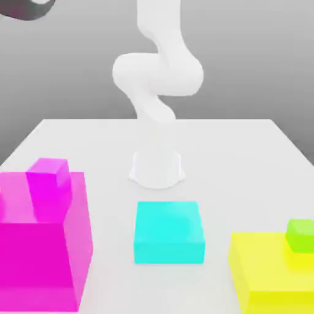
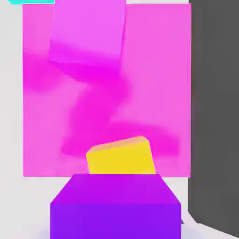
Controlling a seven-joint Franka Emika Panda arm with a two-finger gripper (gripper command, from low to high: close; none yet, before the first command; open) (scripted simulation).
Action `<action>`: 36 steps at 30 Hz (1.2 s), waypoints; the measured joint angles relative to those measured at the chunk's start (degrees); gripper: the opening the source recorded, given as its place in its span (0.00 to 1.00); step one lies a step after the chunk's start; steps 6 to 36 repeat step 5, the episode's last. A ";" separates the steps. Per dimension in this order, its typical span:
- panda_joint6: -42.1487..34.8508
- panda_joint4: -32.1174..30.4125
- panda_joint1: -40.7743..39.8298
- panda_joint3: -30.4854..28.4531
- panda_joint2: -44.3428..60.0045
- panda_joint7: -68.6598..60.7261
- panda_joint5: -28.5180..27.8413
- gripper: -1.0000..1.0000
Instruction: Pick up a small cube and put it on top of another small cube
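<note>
The gripper is held partly open by a purple block gripped in it. Closest in the hand view, a small yellow cube (image 2: 120, 161) is partly hidden by the purple block (image 2: 115, 210). Behind these, a small magenta cube (image 1: 49, 178) is held up by the big magenta block (image 1: 34, 257). A small lime cube (image 1: 302, 236) is seated on the yellow block (image 1: 264, 264), and the cyan block (image 1: 168, 230) is placed between, with the white arm (image 1: 158, 73) farther back.

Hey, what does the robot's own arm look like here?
The arm is plain white, with smooth, rounded, tube-like segments and bulging joints on a white base. I see no cables or markings on those parts.
</note>
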 joint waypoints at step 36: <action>0.00 0.00 0.01 0.00 0.00 0.00 0.00 1.00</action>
